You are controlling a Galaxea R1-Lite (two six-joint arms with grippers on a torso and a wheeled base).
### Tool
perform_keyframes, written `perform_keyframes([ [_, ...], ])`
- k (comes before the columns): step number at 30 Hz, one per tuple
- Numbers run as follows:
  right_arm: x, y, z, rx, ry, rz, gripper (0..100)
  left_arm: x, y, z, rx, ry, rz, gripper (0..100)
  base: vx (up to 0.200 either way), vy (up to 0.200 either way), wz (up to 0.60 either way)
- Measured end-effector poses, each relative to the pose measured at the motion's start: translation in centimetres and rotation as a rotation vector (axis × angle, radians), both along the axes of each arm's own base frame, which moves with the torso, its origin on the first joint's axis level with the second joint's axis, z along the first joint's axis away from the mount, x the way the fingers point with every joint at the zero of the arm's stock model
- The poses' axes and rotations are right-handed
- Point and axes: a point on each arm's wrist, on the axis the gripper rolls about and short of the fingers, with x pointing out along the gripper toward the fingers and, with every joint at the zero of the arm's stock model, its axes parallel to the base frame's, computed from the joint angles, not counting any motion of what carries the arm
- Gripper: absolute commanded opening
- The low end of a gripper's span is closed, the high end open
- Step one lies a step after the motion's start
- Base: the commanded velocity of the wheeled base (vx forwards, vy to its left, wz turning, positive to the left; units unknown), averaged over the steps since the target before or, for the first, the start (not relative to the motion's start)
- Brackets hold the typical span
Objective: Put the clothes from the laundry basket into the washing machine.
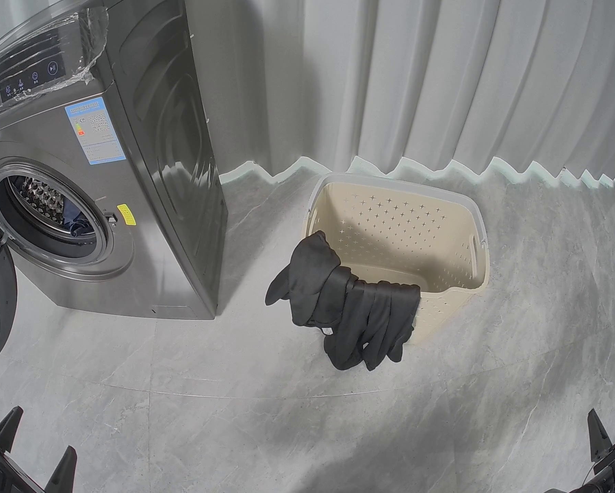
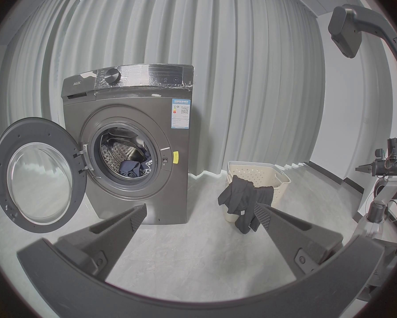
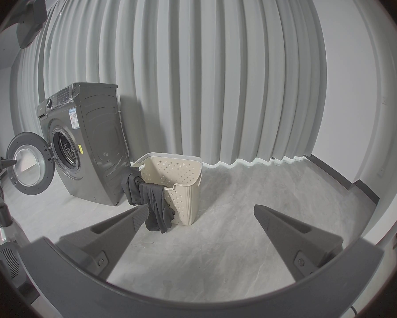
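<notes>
the left gripper (image 2: 198, 208) and right gripper (image 3: 200, 208) hang wide open, empty, well apart from the basket (image 1: 403, 227). 1 black garment (image 1: 352, 306) drapes over its near rim. best to pinch the bunched fabric at the rim and lift it clear before swinging to the washer (image 1: 163, 145), whose drum (image 1: 47, 203) stands open.

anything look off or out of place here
The black garment is draped over the laundry basket's near rim, hanging mostly outside instead of lying in it. The clear film on the washing machine's control panel looks wrinkled and peeling.
</notes>
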Motion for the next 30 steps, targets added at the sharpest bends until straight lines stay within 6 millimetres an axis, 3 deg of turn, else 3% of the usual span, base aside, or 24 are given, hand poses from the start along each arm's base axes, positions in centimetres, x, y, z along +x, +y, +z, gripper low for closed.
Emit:
perform_keyframes([
  [10, 0.0, 0.0, 0.0, 0.0, 0.0, 0.001, 100, 0.0, 0.0, 0.0, 0.0, 0.0, -0.001, 100, 0.0, -0.02, 0.0],
  [19, 0.0, 0.0, 0.0, 0.006, -0.002, -0.004, 100, 0.0, 0.0, 0.0, -0.006, 0.001, -0.003, 100, 0.2, 0.0, 0.0],
  [22, 0.0, 0.0, 0.3, 0.009, -0.024, 0.002, 100, 0.0, 0.0, 0.0, -0.006, 0.002, -0.003, 100, 0.0, 0.0, 0.0],
  [30, -0.8, 0.1, 5.5, 0.038, -0.129, 0.063, 100, 0.0, 0.0, 0.0, -0.006, 0.0, -0.003, 100, 0.0, 0.0, 0.0],
])
